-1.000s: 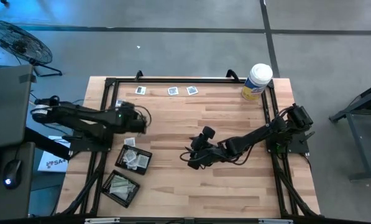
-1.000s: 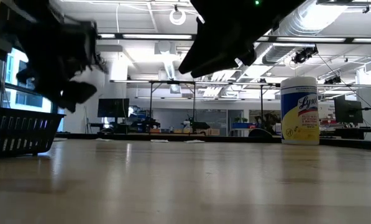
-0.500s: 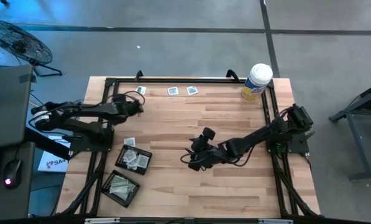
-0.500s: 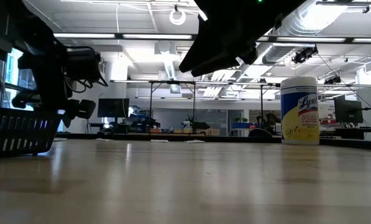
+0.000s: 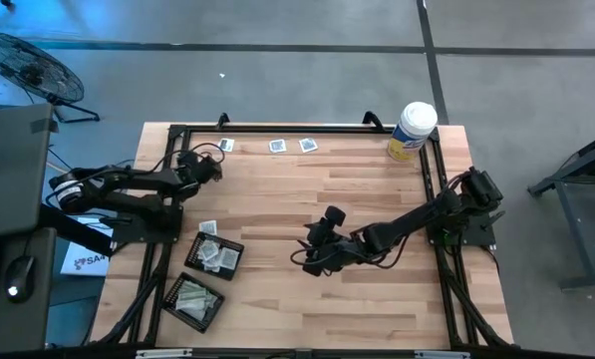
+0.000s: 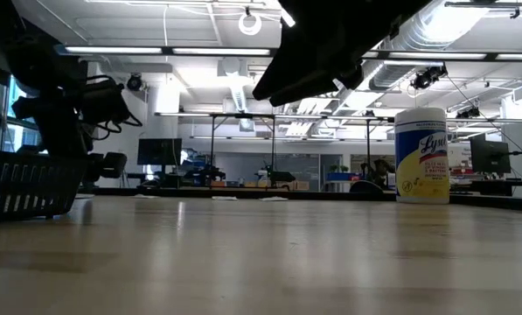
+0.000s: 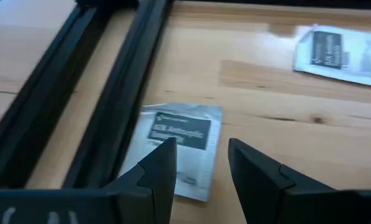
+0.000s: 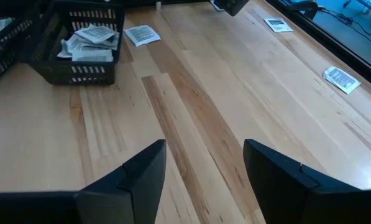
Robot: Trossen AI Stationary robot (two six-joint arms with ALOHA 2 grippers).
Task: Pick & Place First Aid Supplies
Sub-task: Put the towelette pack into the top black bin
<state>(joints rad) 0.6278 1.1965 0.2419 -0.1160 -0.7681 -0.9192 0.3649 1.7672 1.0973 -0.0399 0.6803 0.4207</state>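
The first aid supplies are small flat packets. One grey-white packet (image 7: pixel 184 144) lies flat on the wood against the black frame rail (image 7: pixel 114 106) at the table's far left. My left gripper (image 7: pixel 201 163) (image 5: pixel 203 168) hangs open just over its near edge, with the left finger over it and the right finger just past its side. Three more packets (image 5: pixel 225 145) (image 5: pixel 276 147) (image 5: pixel 308 146) lie along the far edge. Another packet (image 5: pixel 208 227) lies beside the black mesh trays (image 5: pixel 214 254) (image 5: pixel 195 299), which hold several packets. My right gripper (image 8: pixel 204 168) (image 5: pixel 312 254) waits open above the middle of the table.
A white canister with a yellow label (image 5: pixel 412 131) (image 6: pixel 421 156) stands at the far right corner. Black frame rails (image 5: pixel 172 189) run along the table's left, far and right edges. Bare wood lies between the trays and the right arm.
My left gripper has swung from over the wood beyond the trays toward the table's far left corner, sinking and rolling on its way. It now hangs low over the packet by the rail. Its finger gap looks the same. My right arm has kept still.
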